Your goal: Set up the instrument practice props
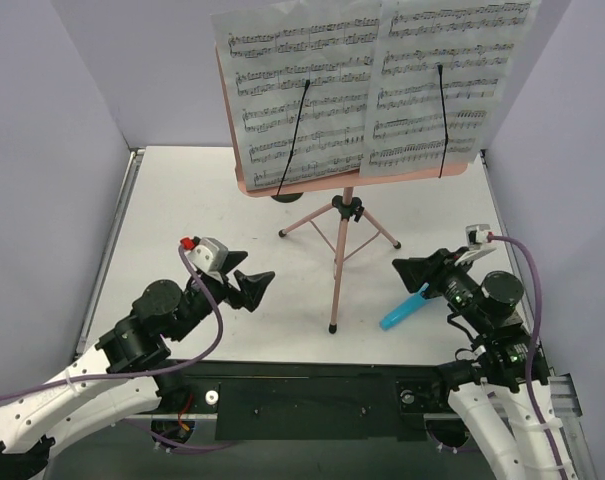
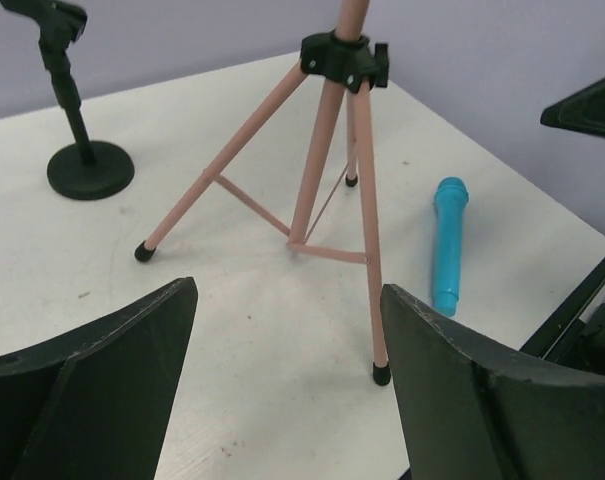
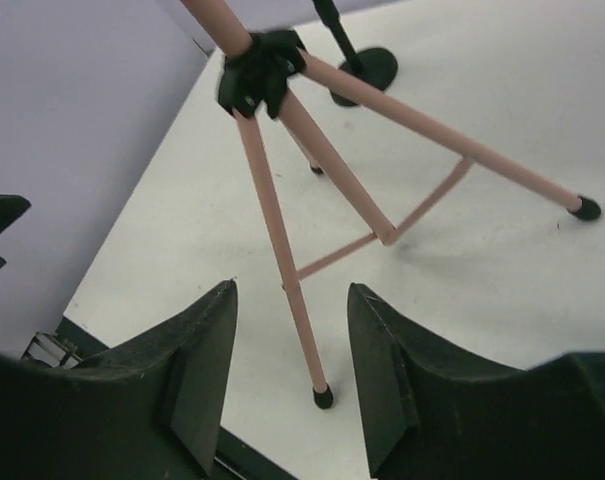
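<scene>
Nearest the bases, the left arm (image 1: 157,315) holds its jaws spread wide with nothing between them. The right arm (image 1: 492,298) has its jaws part-way apart, also empty, poised well above a blue toy microphone (image 1: 405,307) that lies flat on the desk (image 1: 182,200).

Between the two arms stands the pink music stand (image 1: 347,212), upright. Its near foot (image 1: 333,327) is planted close to the front edge and the other two legs splay behind. Its pink panel (image 1: 244,182) carries two sheets of music (image 1: 297,95) side by side, each pinned by one black wire holder (image 1: 293,135). Behind it stands a black microphone stand (image 2: 82,165).

Risks, as judged:
- The tripod is thin and looks top-heavy. A jaw brushing the near leg on the way to the microphone could tip it and shed both sheets.
- The sheets overhang the panel's top and right side, so a jolt could slide them out from under their wires.
- The microphone is round and may roll from a glancing pinch towards the leg.

Views differ. Only the top camera shows the sheets and panel. There the panel hides most of the black stand, while the left wrist view shows its round base and clip in the open — and the microphone lying clear of the legs. The right wrist view lines up the near leg in the gap between its jaws.
</scene>
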Motion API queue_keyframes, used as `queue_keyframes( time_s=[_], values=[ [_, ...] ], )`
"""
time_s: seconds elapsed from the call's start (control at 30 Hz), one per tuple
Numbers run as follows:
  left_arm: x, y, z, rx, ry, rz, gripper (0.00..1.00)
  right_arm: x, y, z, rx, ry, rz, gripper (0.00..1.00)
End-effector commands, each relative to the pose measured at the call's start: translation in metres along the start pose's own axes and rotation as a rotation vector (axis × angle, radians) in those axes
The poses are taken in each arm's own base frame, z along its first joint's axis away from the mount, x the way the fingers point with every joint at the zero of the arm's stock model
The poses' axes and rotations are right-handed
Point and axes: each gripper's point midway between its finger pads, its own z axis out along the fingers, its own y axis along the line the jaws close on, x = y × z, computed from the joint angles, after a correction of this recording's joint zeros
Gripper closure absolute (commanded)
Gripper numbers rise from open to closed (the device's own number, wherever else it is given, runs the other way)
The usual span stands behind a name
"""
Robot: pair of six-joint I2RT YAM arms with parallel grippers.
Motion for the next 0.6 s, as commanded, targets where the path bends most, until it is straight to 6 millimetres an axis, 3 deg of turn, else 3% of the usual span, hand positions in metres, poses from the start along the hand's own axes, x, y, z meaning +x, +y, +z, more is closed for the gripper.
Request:
queue_keyframes(
  time_s=[0.0, 0.23, 0.37, 0.47, 0.57],
  values=[
    [0.019, 0.015, 0.008, -0.1, 0.003, -0.084, 0.14, 0.036, -0.02, 0.003, 0.06, 0.05, 0.117, 0.54],
    [0.089, 0.034, 0.018, -0.238, 0.171, -0.149, 0.12, 0.083, -0.059, 0.01, 0.183, 0.136, 0.151, 0.31],
    [0.12, 0.051, 0.014, -0.344, 0.301, -0.101, 0.11, 0.096, -0.069, 0.016, 0.213, 0.16, 0.173, 0.18],
    [0.128, 0.063, 0.011, -0.442, 0.362, -0.091, 0.11, 0.098, -0.08, 0.019, 0.255, 0.14, 0.182, 0.07],
    [0.14, 0.079, 0.006, -0.574, 0.444, -0.055, 0.1, 0.102, -0.09, 0.02, 0.312, 0.127, 0.218, 0.03]
  ],
)
